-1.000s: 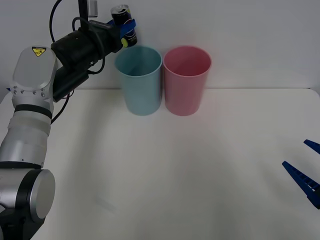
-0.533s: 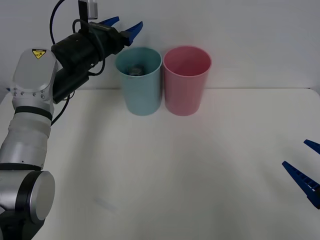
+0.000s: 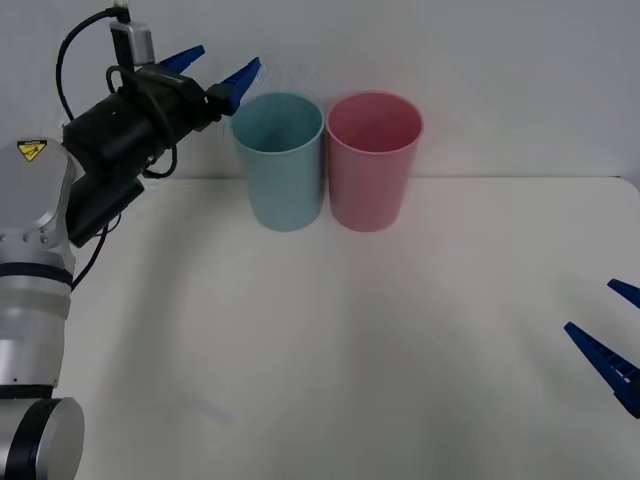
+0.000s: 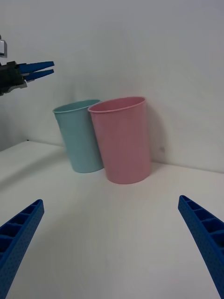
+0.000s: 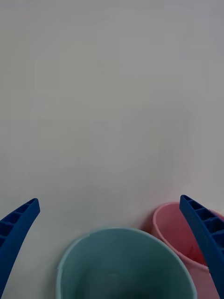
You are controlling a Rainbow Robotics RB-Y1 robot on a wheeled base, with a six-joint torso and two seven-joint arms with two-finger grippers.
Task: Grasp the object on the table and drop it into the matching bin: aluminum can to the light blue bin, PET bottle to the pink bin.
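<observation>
My left gripper (image 3: 222,62) hangs open and empty in the air, just left of and above the rim of the light blue bin (image 3: 278,160). The pink bin (image 3: 372,160) stands touching it on the right, at the back of the white table (image 3: 350,350). The aluminum can is hidden. In the left wrist view the open gripper (image 5: 108,201) points level at the wall, above the light blue bin's mouth (image 5: 121,261) and the pink bin (image 5: 175,233). My right gripper (image 3: 590,307) waits open well above the table at its right edge. Its wrist view shows the light blue bin (image 4: 81,138), the pink bin (image 4: 122,140) and the left gripper (image 4: 37,69).
A plain white wall stands right behind the bins. The tabletop in front of the bins and between the arms is bare white surface.
A second ago the left gripper held the can over the light blue bin. It opened, the can fell into the bin, and the arm has drawn back left. The right arm stayed still.
</observation>
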